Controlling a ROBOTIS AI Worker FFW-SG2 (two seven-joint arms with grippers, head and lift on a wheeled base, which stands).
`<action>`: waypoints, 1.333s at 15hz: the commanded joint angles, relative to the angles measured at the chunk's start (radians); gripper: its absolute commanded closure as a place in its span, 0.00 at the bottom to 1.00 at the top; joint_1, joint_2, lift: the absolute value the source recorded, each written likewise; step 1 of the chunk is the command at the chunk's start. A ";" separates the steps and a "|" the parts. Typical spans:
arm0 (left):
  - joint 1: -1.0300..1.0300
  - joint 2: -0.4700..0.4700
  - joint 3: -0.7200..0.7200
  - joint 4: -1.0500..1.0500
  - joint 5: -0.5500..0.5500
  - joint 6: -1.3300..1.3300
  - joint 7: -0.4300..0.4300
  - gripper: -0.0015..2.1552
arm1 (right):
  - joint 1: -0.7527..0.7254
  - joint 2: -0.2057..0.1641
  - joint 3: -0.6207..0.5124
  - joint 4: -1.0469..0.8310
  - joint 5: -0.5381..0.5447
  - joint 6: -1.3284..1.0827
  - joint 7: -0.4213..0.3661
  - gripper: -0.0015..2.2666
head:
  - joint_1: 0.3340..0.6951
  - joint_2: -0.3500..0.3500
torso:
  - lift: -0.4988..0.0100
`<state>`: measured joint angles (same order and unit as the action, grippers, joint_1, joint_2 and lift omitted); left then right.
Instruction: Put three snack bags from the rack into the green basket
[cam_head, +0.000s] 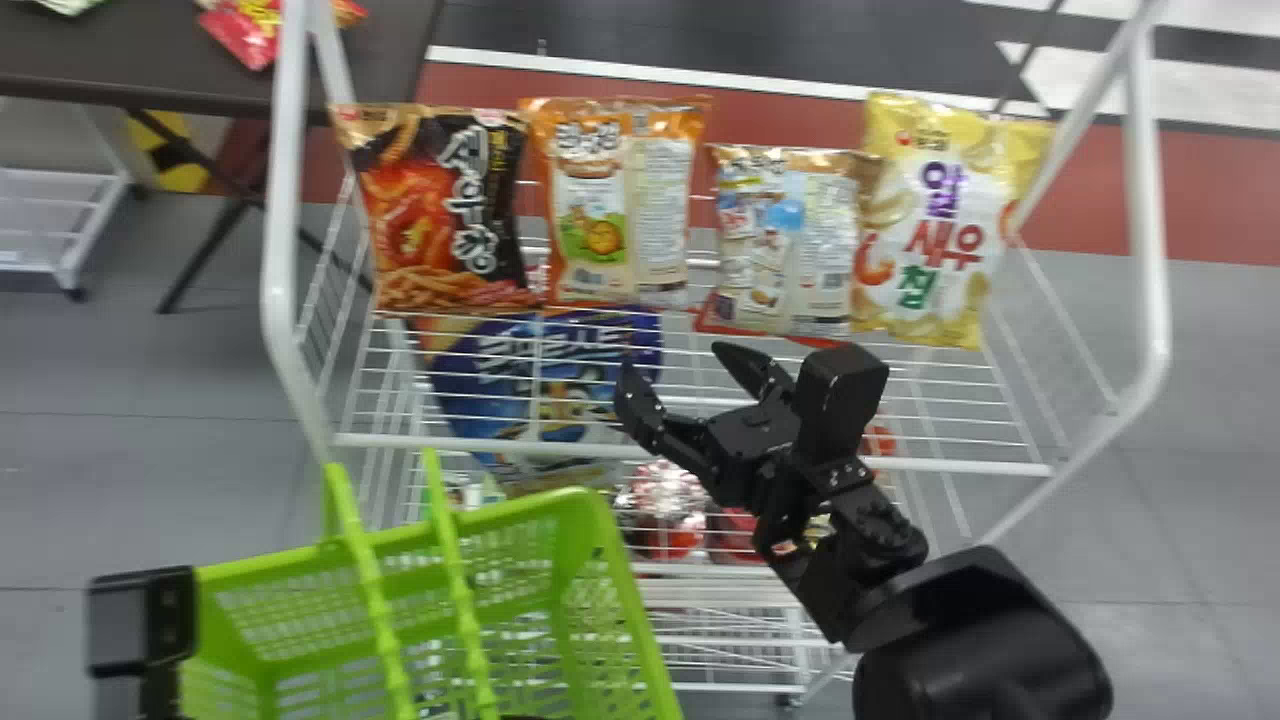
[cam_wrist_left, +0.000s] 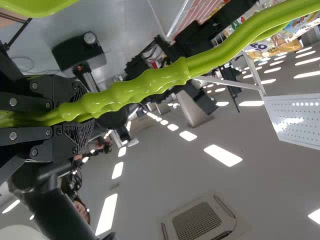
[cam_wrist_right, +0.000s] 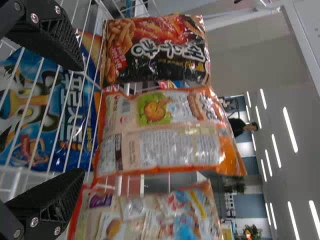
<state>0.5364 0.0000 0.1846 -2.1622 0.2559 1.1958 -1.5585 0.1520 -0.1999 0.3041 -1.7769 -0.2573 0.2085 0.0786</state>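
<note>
Four snack bags stand in a row on the upper shelf of the white wire rack (cam_head: 278, 230): a black and red bag (cam_head: 445, 215) at the left end, next an orange bag (cam_head: 610, 205), then a pale bag with small pictures (cam_head: 785, 240), and a yellow bag (cam_head: 930, 215) at the right end, its left edge against the pale one. Through the shelf wires, lower down, a blue bag (cam_head: 545, 375) with a cartoon figure can be seen, and red packages (cam_head: 670, 510) sit lower still. The right gripper (cam_head: 672, 368) is at the front of the upper shelf, below the orange and pale bags in the head view — its fingers spread wide, with nothing between them. In the right wrist view, the orange bag lies beyond the gap between those fingers, apart from both. The green basket (cam_head: 588, 510) is in front of the rack, toward its left side, its two handle bars (cam_head: 370, 590) running across the opening; how much it contains I cannot tell. The left gripper (cam_wrist_left: 82, 115) has its fingers closed around the basket's green handle — one on each side, the handle squeezed between. A part of the left arm (cam_head: 150, 630) shows beside the basket's left edge. Behind the rack on the left is a dark table (cam_head: 130, 60), with a red packet (cam_head: 245, 35) lying on it.
</note>
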 joint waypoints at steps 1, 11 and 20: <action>0.002 -0.003 -0.007 -0.002 -0.003 0.000 0.000 1.00 | -0.088 0.030 0.052 0.031 0.015 0.052 -0.002 0.04 | 1.00 0.43 | 0.98; 0.036 -0.003 0.001 -0.039 -0.003 0.000 -0.008 1.00 | -0.447 0.191 0.196 0.464 -0.019 -0.031 0.010 0.03 | 1.00 0.67 | 0.98; 0.060 -0.003 0.009 -0.071 -0.003 0.000 -0.011 1.00 | -0.575 0.201 0.260 0.633 0.023 -0.010 0.024 0.58 | 1.00 0.76 | 0.98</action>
<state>0.5930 0.0000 0.1920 -2.2293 0.2531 1.1957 -1.5693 -0.4154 0.0000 0.5674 -1.1534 -0.2348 0.1745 0.0870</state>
